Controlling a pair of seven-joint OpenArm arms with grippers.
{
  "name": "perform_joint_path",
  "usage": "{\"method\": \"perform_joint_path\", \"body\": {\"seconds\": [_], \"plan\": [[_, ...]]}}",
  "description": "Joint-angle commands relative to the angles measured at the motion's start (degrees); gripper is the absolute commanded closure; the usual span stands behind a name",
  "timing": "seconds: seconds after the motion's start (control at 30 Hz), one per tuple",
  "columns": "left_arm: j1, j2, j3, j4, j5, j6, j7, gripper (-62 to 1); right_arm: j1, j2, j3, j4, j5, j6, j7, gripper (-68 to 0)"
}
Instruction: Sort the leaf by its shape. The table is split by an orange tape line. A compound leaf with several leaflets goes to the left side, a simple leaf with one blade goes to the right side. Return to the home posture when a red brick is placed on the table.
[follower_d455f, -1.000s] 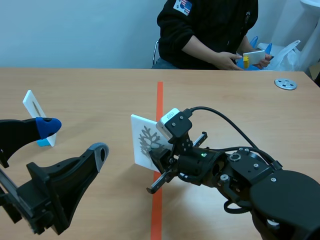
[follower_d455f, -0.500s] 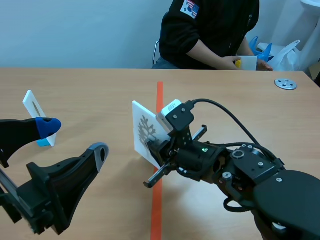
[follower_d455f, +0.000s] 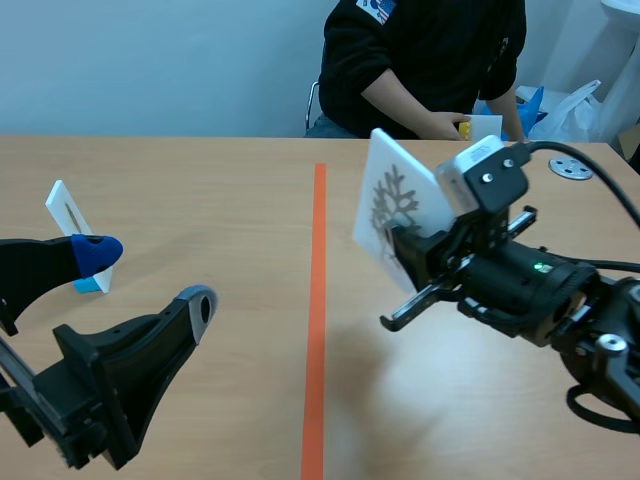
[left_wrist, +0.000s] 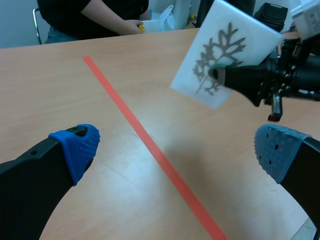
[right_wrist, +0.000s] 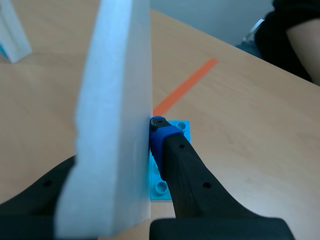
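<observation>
Clamped between the fingers of the right gripper (follower_d455f: 408, 260): flat white foam-like card printed with a grey branching leaf (follower_d455f: 392, 205). Thick-edged, matte, tilted, with a blue studded plastic brick base (right_wrist: 181, 126) at its foot. Held clear of the light wood-grain table (follower_d455f: 200, 190), right of the orange tape line (follower_d455f: 317, 300). Left gripper (left_wrist: 175, 147) low at the left side, spread wide, blue dotted pads (left_wrist: 76, 146) bare. Far left on the table: second white card on a pale blue base (follower_d455f: 68, 212), upright.

Bright, even light casts soft shadows on the table (follower_d455f: 180, 180).
</observation>
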Motion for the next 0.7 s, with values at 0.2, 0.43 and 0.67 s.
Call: {"method": "perform_joint_path", "body": {"seconds": [0.2,0.43,0.67], "plan": [[-0.2,0.1,-0.3,0.3,-0.4,-0.1,-0.6,-62.3,-2.0,0.9,14.0,0.3,7.5,-3.8,-4.5,-2.4],[-0.2,0.1,-0.3,0.3,-0.4,-0.1,-0.6,-62.3,-1.8,3.8,20.0,-1.3,9.3,-11.3,-5.9,-2.4],[-0.2,0.1,-0.3,0.3,-0.4,-0.1,-0.6,-62.3,3.4,6.4,20.1,-10.2,11.8,-13.1,-5.3,-2.4]]}}
